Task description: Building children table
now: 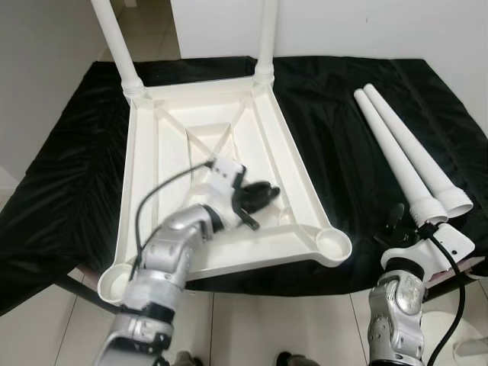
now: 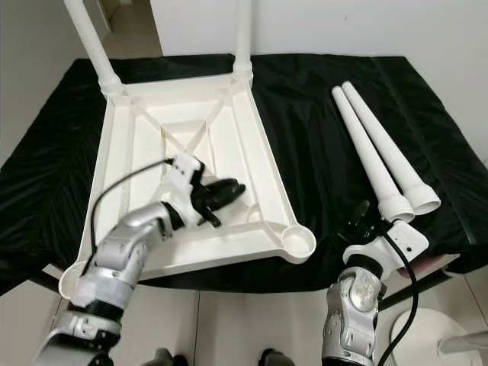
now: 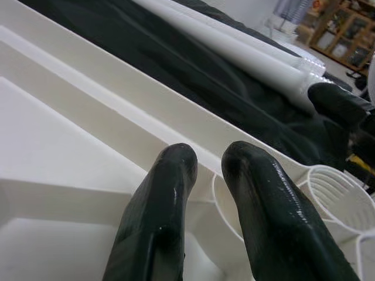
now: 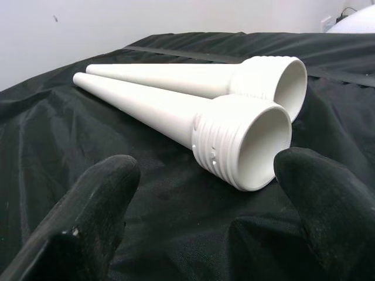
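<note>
legs first: two loose white table legs (image 1: 404, 156) lie side by side, touching, on the black cloth (image 1: 335, 145) to the robot's right, threaded open ends toward the robot. the white children's tabletop (image 1: 221, 179) lies upside down on the cloth to the left, two legs already standing in its far corners: the far-left leg (image 1: 114, 42) and the far-right leg (image 1: 266, 34). the near-right corner socket (image 1: 333, 244) and the near-left corner socket (image 1: 114, 282) are open.

the left gripper (image 1: 263, 196) hovers over the ribbed underside of the tabletop, near its right rail; its fingers (image 3: 158, 222) are close together with a narrow gap and nothing between them. the right gripper (image 1: 404, 221) sits low at the cloth's near edge, just in front of the loose legs' threaded ends; its fingers (image 4: 88, 216) are spread wide, holding nothing.

the cloth drapes over a low surface, wrinkled and glossy. pale tiled floor (image 1: 267, 328) shows below, a white wall (image 1: 366, 27) behind.
</note>
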